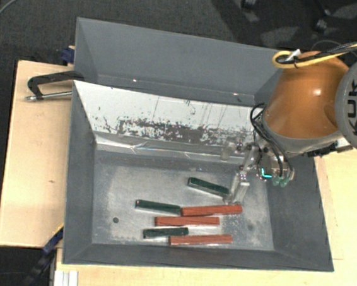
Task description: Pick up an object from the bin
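Over the right-hand part of the floor of the bin (174, 62), not far from its back wall, the gripper (242, 185) hangs low, pointing down from the arm's orange cover (303, 98), which reaches in from the view's right across the rim. Whether the gripper is released or clenched cannot be told; it shows as a slim pale metal piece with dark cables bunched just above it. Nearest the gripper is a short dark green bar (207, 187), lying flat on the floor just to the view's left of the gripper, its near end just beside the gripper's tip; whether the two touch cannot be made out. Just below the gripper in the view lies a long red bar (212, 210), slightly tilted, its right end close under the tip. Further from the gripper, down and to the left, a middle red bar (187, 221) lies next to the long one, and beyond that a lowest red bar (201, 239) rests near the front wall. Well left of the gripper a second dark green bar (158, 205) lies end to end with the long red bar, and farthest from the gripper, down and left, a third dark green bar (156, 233) meets the left end of the lowest red bar. All six bars lie flat and roughly parallel on the scuffed grey floor.
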`<state>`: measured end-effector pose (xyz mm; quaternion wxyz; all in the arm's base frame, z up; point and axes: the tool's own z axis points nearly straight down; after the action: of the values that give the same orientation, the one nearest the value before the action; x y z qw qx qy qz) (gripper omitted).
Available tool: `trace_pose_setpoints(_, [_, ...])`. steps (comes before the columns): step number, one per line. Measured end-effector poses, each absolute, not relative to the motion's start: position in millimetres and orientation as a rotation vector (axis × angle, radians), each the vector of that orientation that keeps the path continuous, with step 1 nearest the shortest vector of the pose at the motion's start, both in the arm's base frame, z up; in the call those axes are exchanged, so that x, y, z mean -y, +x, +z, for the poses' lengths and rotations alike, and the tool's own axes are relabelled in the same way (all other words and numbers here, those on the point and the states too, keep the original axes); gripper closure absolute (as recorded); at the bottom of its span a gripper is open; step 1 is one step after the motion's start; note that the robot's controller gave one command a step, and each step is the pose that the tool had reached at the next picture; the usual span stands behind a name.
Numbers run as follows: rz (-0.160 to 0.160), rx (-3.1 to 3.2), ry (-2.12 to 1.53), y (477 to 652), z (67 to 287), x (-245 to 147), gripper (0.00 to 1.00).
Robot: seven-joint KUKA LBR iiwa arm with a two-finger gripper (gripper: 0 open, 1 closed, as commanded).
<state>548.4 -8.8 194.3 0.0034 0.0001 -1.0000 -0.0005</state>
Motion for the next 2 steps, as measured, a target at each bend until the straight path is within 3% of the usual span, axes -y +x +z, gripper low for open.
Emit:
trace_pose_setpoints(1, [-0.001, 3.139, 0.03, 524.4, 67.2, 28.2, 0.0])
trace_pose_setpoints(2, [0.0, 3.16, 0.031, 531.1, 76.1, 27.9, 1.0])
